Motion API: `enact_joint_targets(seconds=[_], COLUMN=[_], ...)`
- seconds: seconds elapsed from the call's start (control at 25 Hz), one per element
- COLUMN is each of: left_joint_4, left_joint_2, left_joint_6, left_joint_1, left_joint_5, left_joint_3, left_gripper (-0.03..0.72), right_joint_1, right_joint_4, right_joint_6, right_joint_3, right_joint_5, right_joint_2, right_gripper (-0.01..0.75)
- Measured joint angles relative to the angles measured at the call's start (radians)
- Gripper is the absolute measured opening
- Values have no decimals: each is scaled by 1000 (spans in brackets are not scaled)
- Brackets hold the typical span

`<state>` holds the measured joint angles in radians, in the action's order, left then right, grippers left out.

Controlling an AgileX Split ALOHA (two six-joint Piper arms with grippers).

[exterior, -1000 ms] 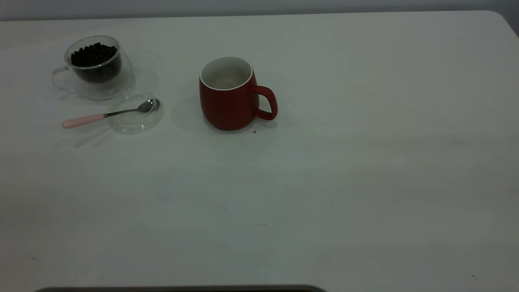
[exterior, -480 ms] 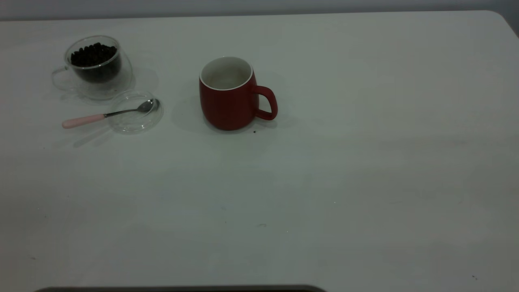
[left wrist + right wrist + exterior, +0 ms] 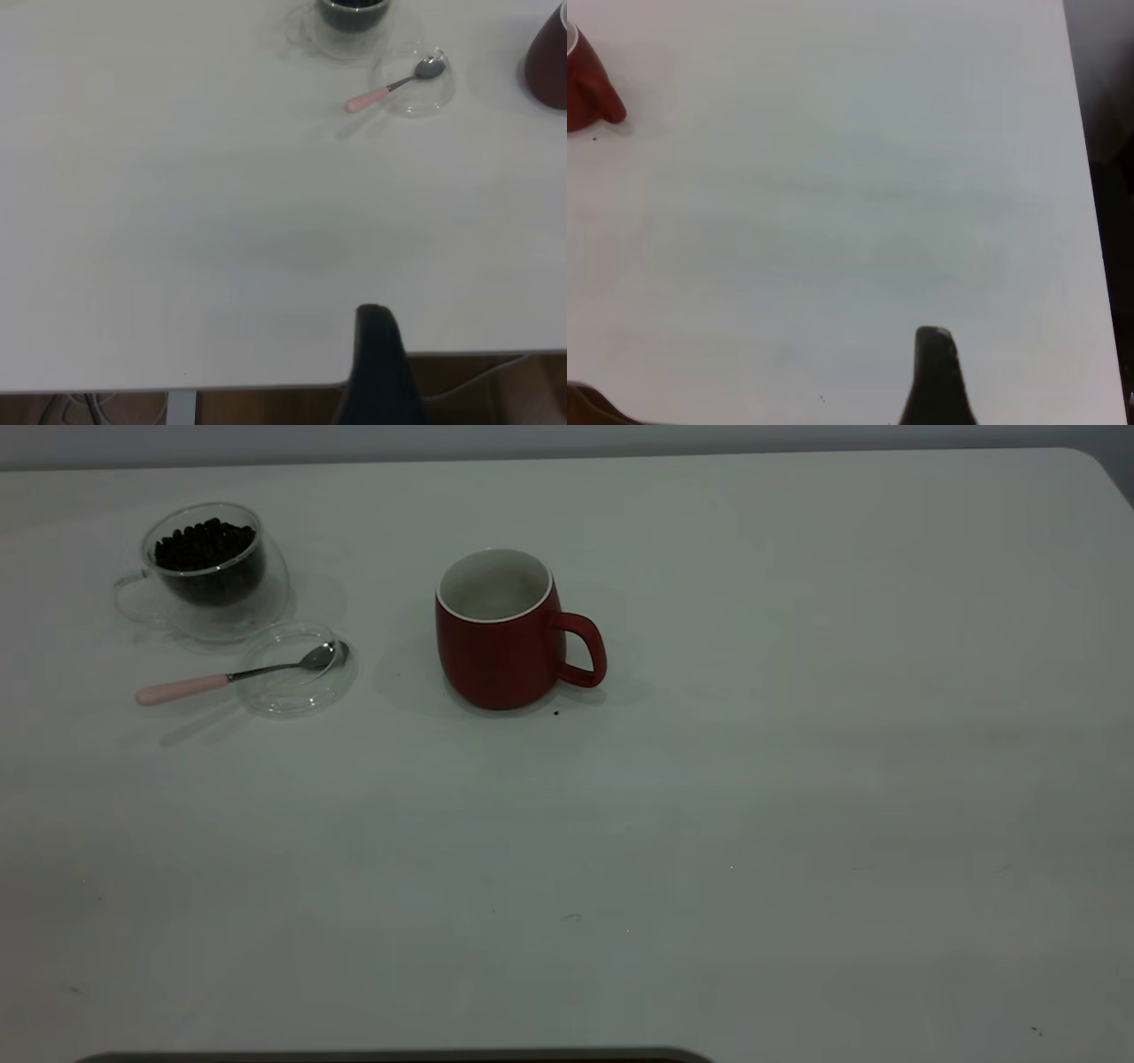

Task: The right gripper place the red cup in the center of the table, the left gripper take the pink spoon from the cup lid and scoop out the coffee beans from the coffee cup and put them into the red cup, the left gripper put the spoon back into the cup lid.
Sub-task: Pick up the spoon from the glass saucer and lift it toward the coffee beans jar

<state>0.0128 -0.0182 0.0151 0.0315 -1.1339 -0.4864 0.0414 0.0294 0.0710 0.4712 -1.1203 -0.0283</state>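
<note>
We see pink spoon (image 3: 235,676) upper left of exterior frame, bowl resting in cup lid (image 3: 297,691), handle pointing left, free. Left gripper (image 3: 379,367) near table (image 3: 797,779) edge, well apart; finger state: cannot tell. Red cup (image 3: 500,631) upper centre.

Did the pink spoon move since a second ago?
No. The pink spoon lies as before, its bowl on the cup lid, beside the coffee cup.
</note>
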Motion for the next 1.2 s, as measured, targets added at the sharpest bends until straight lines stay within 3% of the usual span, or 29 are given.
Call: enact_joint_targets(seconds=[0.64, 0.8, 1.04, 1.2], left_joint_4=[0, 0, -45, -165], left_joint_2=[0, 52, 396, 640], left_joint_6=[4, 76, 131, 131], left_joint_1=[0, 0, 0, 0], left_joint_5=[0, 13, 195, 417], left_joint_3=[0, -18, -160, -204], left_gripper=[588, 568, 546, 546], right_joint_1=[0, 0, 0, 0], right_joint_4=[0, 0, 0, 0], right_joint_6=[0, 0, 0, 0], right_joint_3=[0, 0, 0, 0], right_joint_5=[-1, -1, -1, -1], right_joint_2=[0, 0, 0, 0], right_gripper=[586, 586, 586, 586])
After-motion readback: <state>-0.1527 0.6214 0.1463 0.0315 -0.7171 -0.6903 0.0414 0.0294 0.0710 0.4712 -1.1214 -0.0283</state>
